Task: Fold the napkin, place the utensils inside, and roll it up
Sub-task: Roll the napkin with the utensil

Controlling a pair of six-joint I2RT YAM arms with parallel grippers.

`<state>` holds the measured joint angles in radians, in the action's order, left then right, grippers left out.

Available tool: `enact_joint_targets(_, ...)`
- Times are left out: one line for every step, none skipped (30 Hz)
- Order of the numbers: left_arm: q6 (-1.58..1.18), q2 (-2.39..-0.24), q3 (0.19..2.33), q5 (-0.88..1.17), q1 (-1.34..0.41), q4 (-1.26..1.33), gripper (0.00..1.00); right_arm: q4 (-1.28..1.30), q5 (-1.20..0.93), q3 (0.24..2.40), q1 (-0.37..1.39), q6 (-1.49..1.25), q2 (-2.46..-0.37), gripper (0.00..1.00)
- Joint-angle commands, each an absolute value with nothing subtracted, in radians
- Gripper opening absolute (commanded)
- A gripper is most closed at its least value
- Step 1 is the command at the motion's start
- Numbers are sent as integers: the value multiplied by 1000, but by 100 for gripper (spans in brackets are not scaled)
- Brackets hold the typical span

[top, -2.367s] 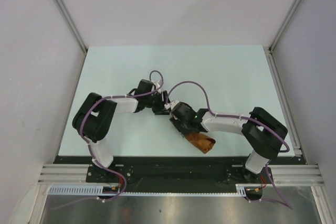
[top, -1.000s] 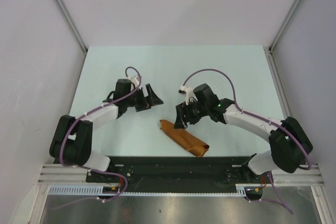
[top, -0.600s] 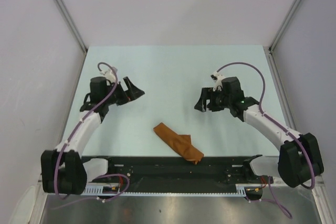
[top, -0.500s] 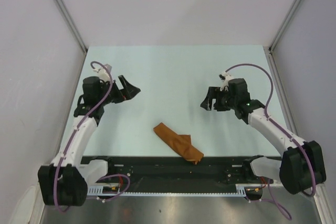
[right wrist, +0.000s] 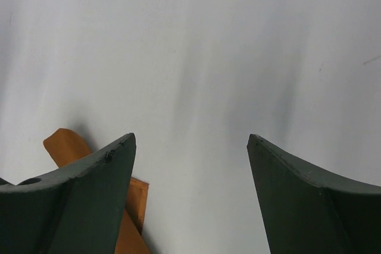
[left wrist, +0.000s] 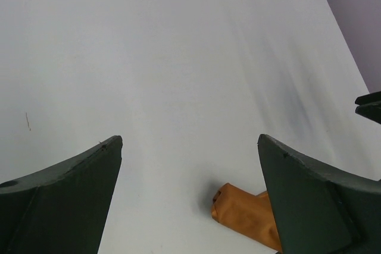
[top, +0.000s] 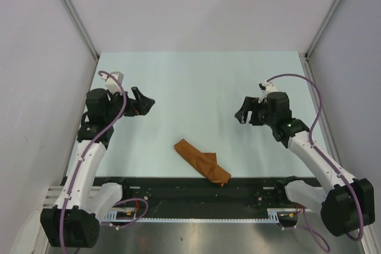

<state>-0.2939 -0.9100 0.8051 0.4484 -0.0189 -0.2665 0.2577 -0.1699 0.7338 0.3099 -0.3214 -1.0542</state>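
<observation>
Top external view: pale mint table [top: 196, 81], plain grey walls [top: 196, 4] on three sides, black rail [top: 178, 184] along the near edge. One rust-orange napkin [top: 201, 162], rolled up, lies diagonally just by that rail. Two claws, left gripper [top: 143, 102] and right gripper [top: 243, 113], both spread wide and well apart from the roll.

the rust-orange napkin [top: 201, 162] lies rolled up into a slim, slightly wrinkled bundle on the table [top: 196, 81] near its front edge, diagonal, the far end pointing left.
</observation>
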Motion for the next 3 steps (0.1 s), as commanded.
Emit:
enact_joint_targets(-268, -879, 775, 451, -12, -219, 100, 242, -129, 718, 304, -313, -1023, 81)
enact_joint_targets(-268, -880, 776, 448, -12, -219, 100, 239, -118, 710, 304, -313, -1013, 81)
enact_joint_targets(-265, -881, 778, 439, -12, -221, 100, 233, -114, 707, 305, -307, -1009, 81)
